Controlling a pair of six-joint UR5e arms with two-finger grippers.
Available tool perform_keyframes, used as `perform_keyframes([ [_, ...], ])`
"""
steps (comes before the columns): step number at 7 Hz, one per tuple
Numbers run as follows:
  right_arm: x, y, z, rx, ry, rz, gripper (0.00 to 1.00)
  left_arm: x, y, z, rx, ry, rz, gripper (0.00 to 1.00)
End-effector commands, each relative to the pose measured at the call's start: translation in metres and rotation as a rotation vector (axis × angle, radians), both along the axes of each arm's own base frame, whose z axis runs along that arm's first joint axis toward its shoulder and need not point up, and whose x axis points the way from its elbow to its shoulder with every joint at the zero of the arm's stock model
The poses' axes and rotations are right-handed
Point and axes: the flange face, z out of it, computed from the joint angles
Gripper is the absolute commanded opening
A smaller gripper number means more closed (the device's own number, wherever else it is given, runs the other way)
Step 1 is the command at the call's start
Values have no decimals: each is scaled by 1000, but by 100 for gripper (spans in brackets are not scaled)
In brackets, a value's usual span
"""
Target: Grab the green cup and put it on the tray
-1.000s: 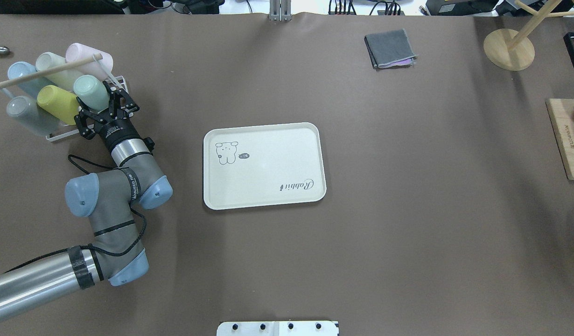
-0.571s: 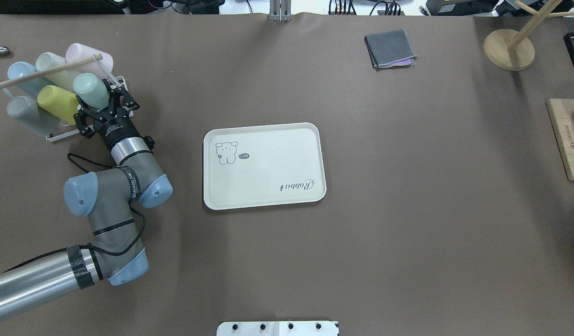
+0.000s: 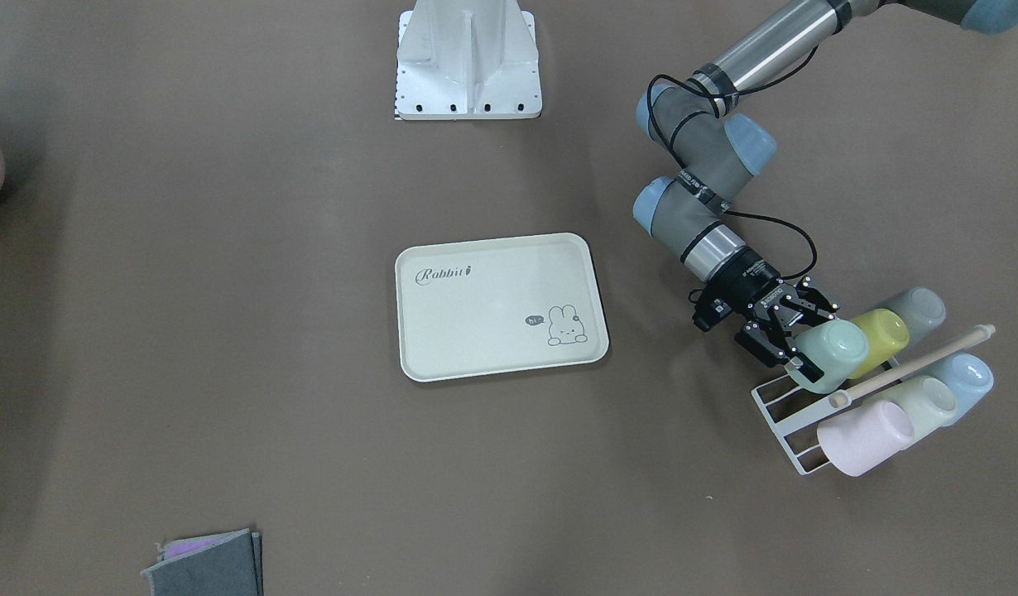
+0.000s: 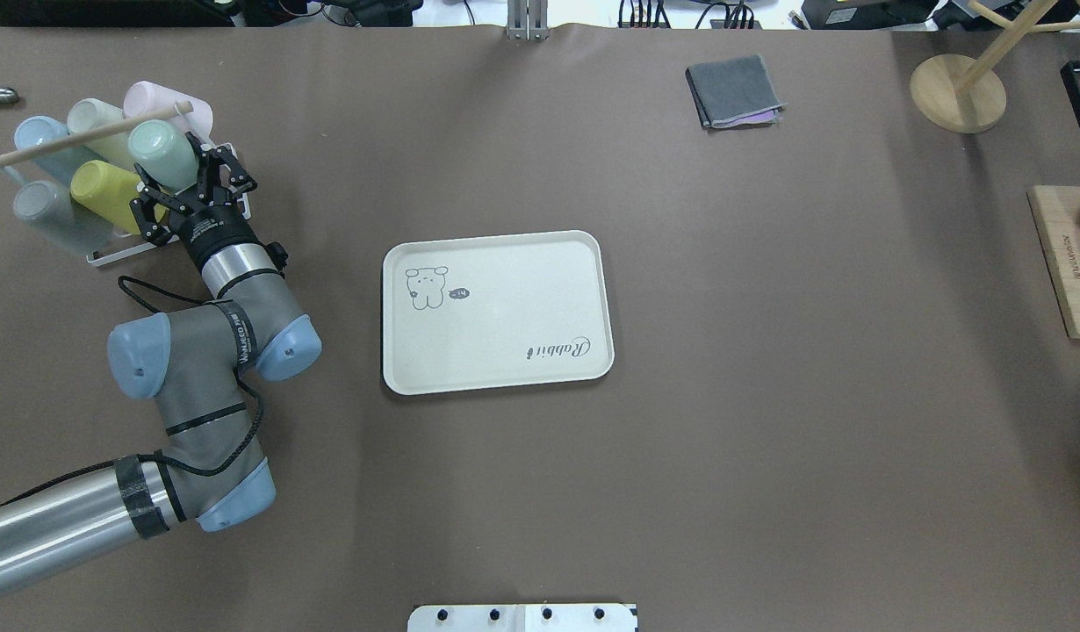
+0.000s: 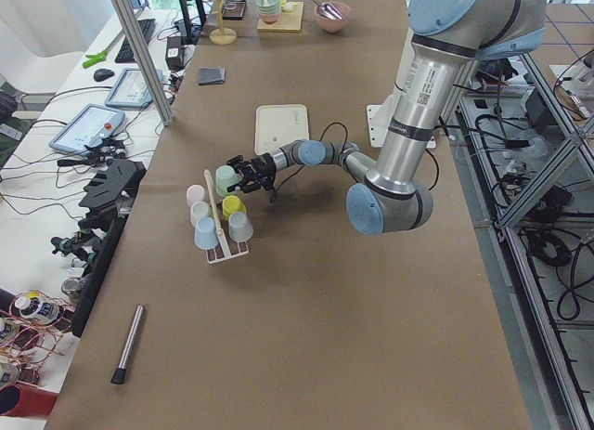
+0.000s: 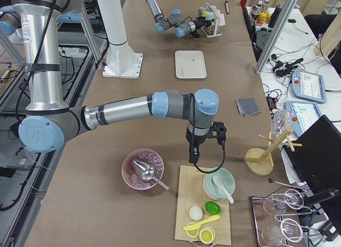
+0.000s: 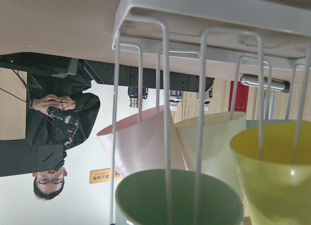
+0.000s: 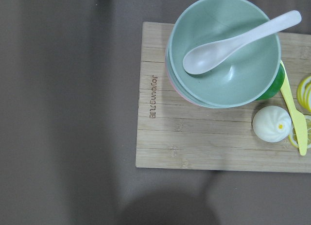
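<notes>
The green cup (image 4: 161, 151) lies tilted, its mouth toward my left gripper (image 4: 187, 178), which is shut on its rim end. It is held at the white wire rack (image 3: 778, 414), just beside the yellow-green cup (image 4: 101, 184). In the left wrist view the green cup's mouth (image 7: 180, 198) fills the bottom, with rack wires crossing it. The cream tray (image 4: 496, 312) lies flat mid-table, to the right of the left arm, with nothing on it. My right gripper (image 6: 198, 157) hangs over a wooden board far away; it is open.
The rack also holds grey (image 4: 44, 215), blue (image 4: 35, 140), pale whitish-green (image 4: 97, 118) and pink (image 4: 167, 101) cups under a wooden rod (image 4: 83, 132). A folded grey cloth (image 4: 733, 90), a wooden stand (image 4: 957, 92) and a cutting board (image 4: 1067, 263) are on the right.
My left gripper has moved up a little, and the green cup has moved with it.
</notes>
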Motion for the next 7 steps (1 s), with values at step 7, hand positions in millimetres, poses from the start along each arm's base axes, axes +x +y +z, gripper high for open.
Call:
perform_keyframes([
  [7, -4, 1, 30, 69, -29, 0, 100, -63, 11, -70, -3, -14, 65, 64],
])
